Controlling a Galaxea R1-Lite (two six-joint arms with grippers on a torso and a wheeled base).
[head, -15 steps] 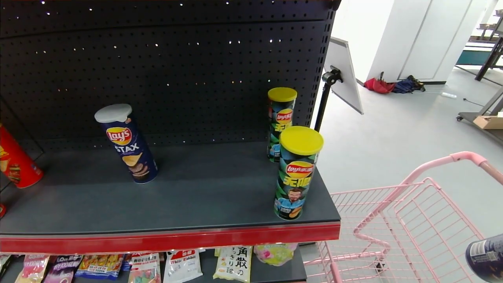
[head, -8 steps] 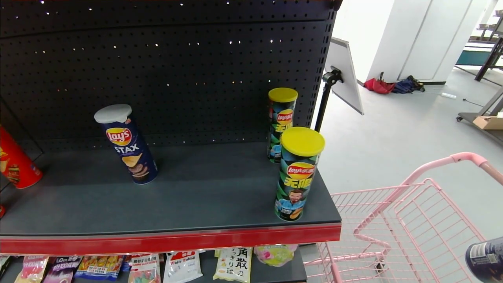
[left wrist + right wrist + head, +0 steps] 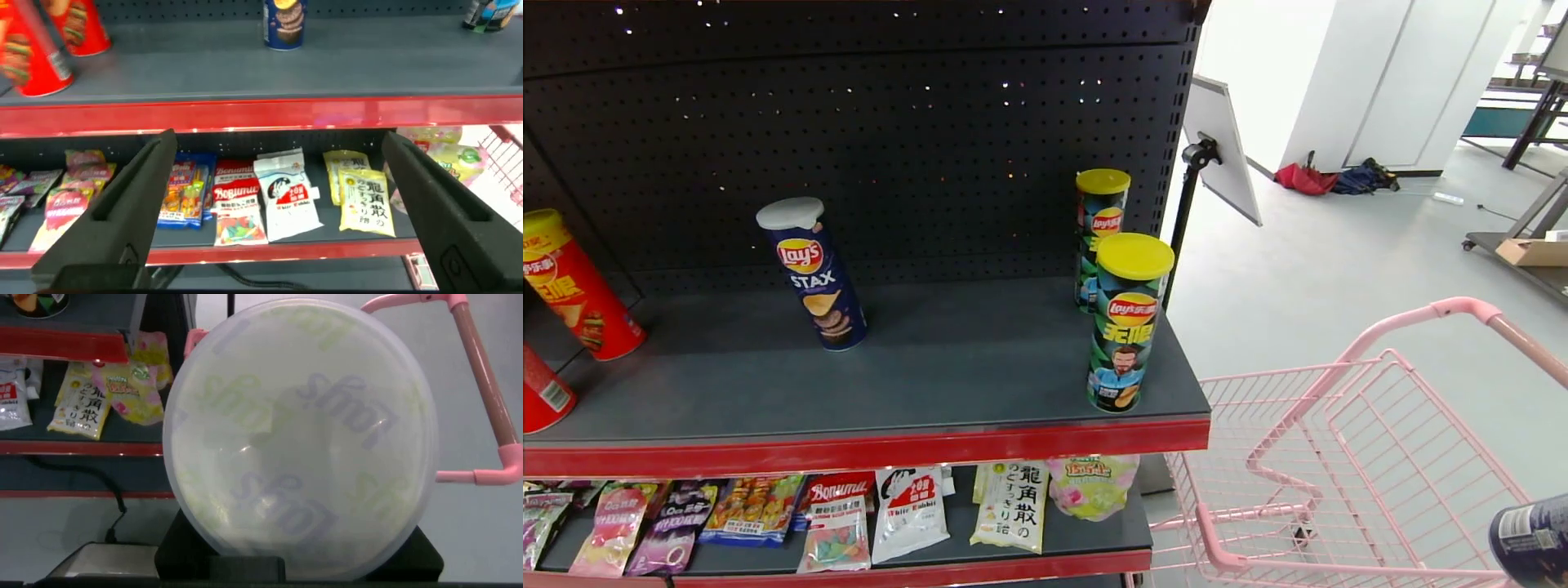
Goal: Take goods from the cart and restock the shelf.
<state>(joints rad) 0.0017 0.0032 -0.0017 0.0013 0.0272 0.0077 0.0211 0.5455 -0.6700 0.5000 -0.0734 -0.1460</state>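
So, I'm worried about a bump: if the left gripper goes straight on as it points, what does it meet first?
Probably the snack bags lying on the lower shelf. The left gripper is open and aimed at them, though depth is hard to judge.

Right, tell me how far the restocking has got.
Done: five cans already stand on the shelf: one navy can, two green cans and two red cans. In hand: the right tool grips a dark can near the pink cart. Left: that can has to go up, probably into the shelf's middle gap. The left tool is open, holding nothing.
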